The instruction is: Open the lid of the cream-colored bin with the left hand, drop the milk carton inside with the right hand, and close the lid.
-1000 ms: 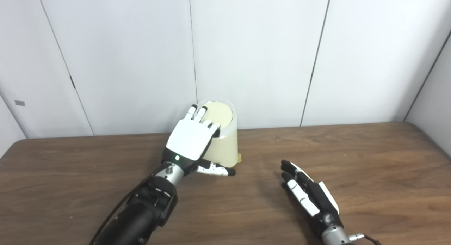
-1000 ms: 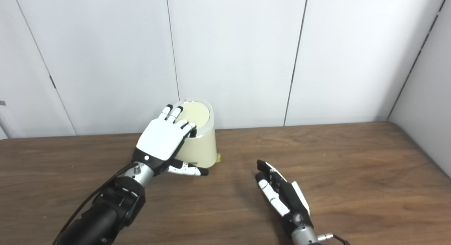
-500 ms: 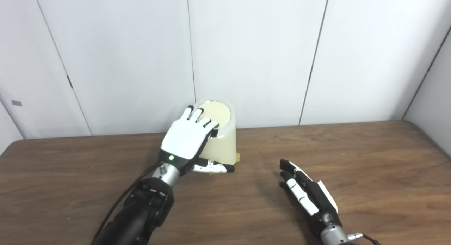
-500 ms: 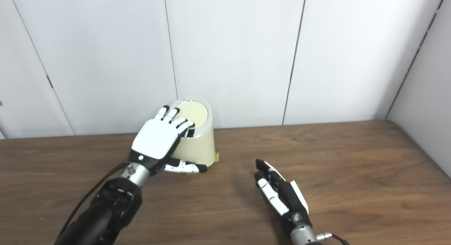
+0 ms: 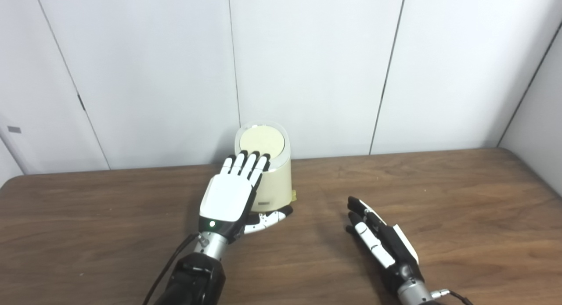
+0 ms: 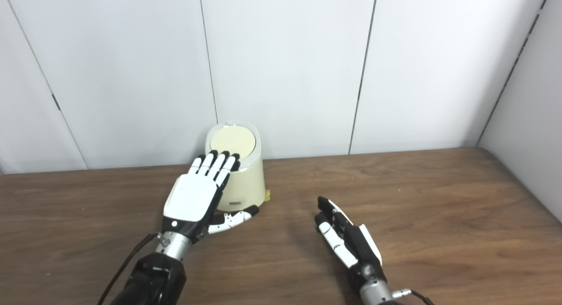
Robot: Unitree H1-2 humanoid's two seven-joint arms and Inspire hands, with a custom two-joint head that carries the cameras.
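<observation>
Bin (image 5: 274,186), frame ctr: prob. light, rigid plastic; lid (image 5: 261,141) shut. Left hand (image 5: 228,197) splayed, empty; press lid front edge. Right hand (image 5: 380,241) flat, empty.

Left robot hand (image 5: 229,199) flat, fingers spread; right robot hand (image 5: 381,241) empty, extended.

Cream bin (image 5: 272,182) sits upright at the back of the bench, close to the wall. It's round, a bit wider at the bottom, and the flat lid (image 5: 262,141) is down shut inside a pale rim. No carton visible.
</observation>
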